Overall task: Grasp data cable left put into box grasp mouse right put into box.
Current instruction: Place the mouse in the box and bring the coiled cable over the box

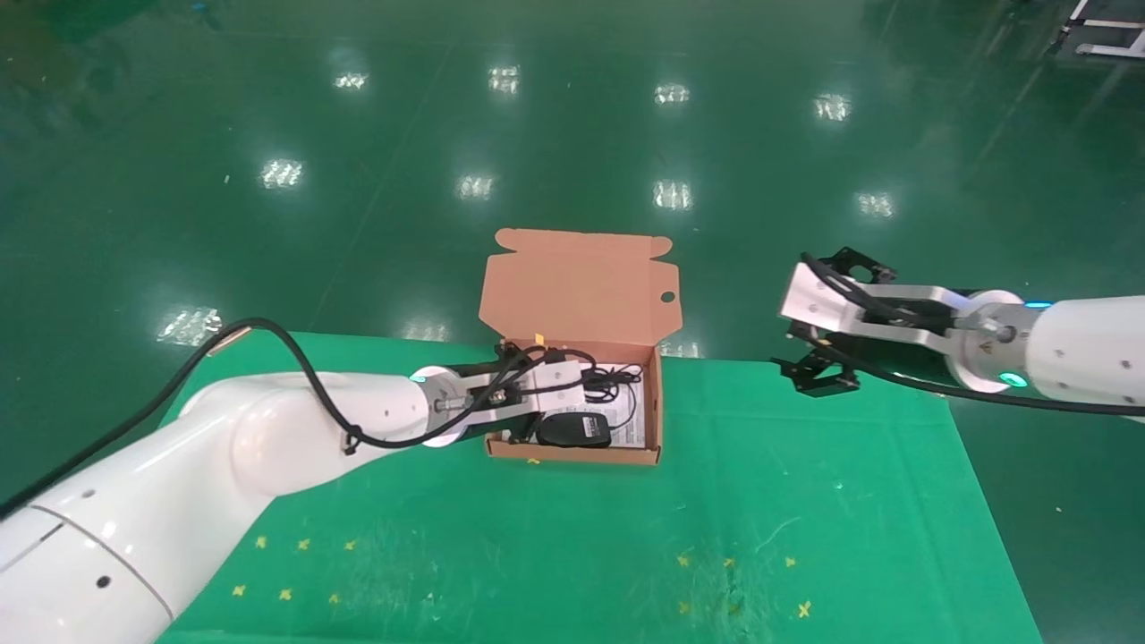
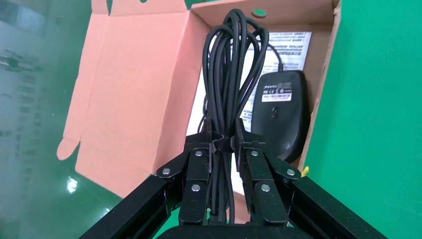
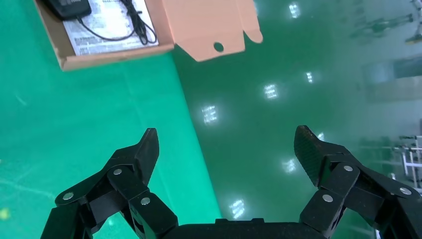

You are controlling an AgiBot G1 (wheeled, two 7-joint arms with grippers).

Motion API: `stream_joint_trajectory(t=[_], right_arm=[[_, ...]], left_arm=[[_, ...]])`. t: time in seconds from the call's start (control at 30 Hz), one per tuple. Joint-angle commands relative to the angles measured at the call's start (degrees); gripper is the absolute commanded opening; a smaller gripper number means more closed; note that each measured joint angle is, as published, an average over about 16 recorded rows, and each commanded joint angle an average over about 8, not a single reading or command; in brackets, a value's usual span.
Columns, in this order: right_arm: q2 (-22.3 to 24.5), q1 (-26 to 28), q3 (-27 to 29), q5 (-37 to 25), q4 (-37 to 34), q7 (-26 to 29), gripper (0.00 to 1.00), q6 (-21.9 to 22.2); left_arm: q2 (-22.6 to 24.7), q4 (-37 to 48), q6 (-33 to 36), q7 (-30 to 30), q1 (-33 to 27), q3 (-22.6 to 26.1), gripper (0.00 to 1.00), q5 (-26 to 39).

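Two grippers show: the left gripper (image 2: 222, 144), reaching over the box (image 1: 572, 452) at the worktop's (image 1: 626, 537) far edge, has its fingers (image 2: 199, 159) pinched on the data cable (image 2: 231, 74), which hangs above the mouse (image 1: 574, 429) lying label-up inside. Farther right, past the far right corner, the right gripper (image 3: 226, 149) hovers spread wide, empty.

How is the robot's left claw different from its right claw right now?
The left gripper is pinched shut on the data cable; the right gripper is wide open and holds nothing. The left gripper hangs over the open box, where the mouse already lies; the right gripper is off to the side, by the green mat's far edge. Both have black fingers.
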Motion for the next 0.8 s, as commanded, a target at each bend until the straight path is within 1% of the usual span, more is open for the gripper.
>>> stream_joint_trajectory(t=[0.03, 0.13, 0.4, 0.5, 0.8], right_arm=[[1.4, 0.6, -0.1, -1.5, 1.9, 1.8, 1.00, -0.8], [2.5, 1.4, -0.2, -3.7, 4.2, 3.7, 1.00, -1.9], [3.3, 2.8, -0.4, -6.9, 7.0, 5.3, 1.00, -4.1], [3.4, 3.1, -0.4, -7.3, 7.2, 5.4, 1.00, -4.6], [3.1, 2.7, -0.4, -6.6, 6.4, 5.1, 1.00, -4.0]], left_arm=[[0.1, 0.6, -1.2, 0.8, 0.0, 1.2, 0.00, -1.7], [0.2, 0.9, -2.6, 1.8, -0.1, 3.3, 0.00, -4.2], [0.3, 1.4, -5.5, 3.9, -0.8, 6.6, 1.00, -7.4], [0.3, 1.6, -6.1, 4.1, -0.9, 7.0, 1.00, -7.6], [-0.3, 1.1, -5.2, 3.5, -0.7, 6.4, 1.00, -7.3]])
